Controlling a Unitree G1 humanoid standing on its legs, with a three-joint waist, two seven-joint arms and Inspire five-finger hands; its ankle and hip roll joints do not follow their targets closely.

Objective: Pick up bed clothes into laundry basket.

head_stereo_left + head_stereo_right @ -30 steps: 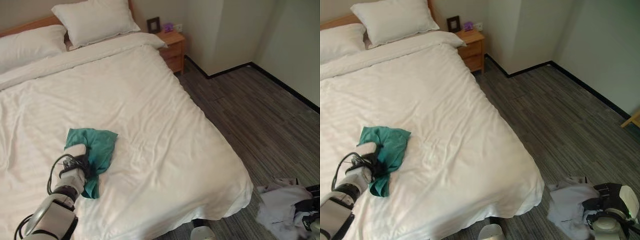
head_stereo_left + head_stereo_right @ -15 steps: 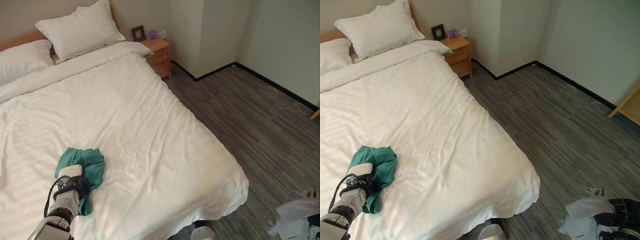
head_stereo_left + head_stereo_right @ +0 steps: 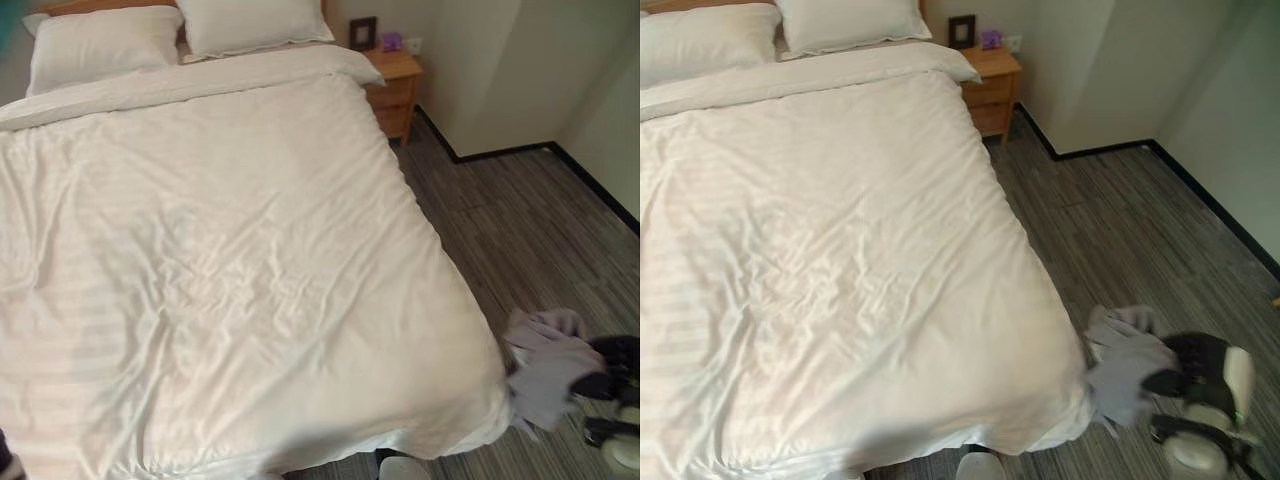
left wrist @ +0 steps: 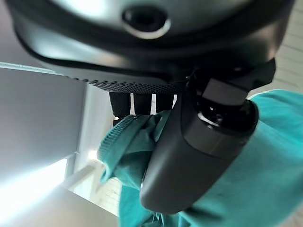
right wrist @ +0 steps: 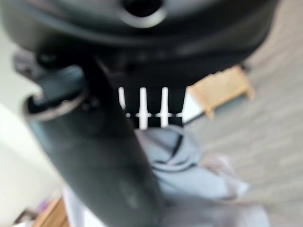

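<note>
Beside the foot corner of the bed (image 3: 250,280), out over the striped grey floor (image 3: 1120,220), the right hand (image 3: 1205,385) is holding a pale grey garment (image 3: 1125,370), its fingers and thumb curled round the cloth; in the right wrist view the thumb (image 5: 90,156) is pressing across the bunched grey fabric (image 5: 189,175). The garment is hanging just beside the edge of the white duvet (image 3: 840,250). In the left wrist view the left hand (image 4: 199,142) is clamping a teal garment (image 4: 265,161), with the thumb lying over the cloth and the fingers (image 4: 142,101) closing behind a fold of it. A faint teal smear at the top corner of the left eye view (image 3: 8,20) is possibly that same cloth, though it is too blurred to be sure. Two white pillows (image 3: 100,45) are lying at the head of the bed, and a wooden nightstand (image 3: 395,85) is standing beside them.
</note>
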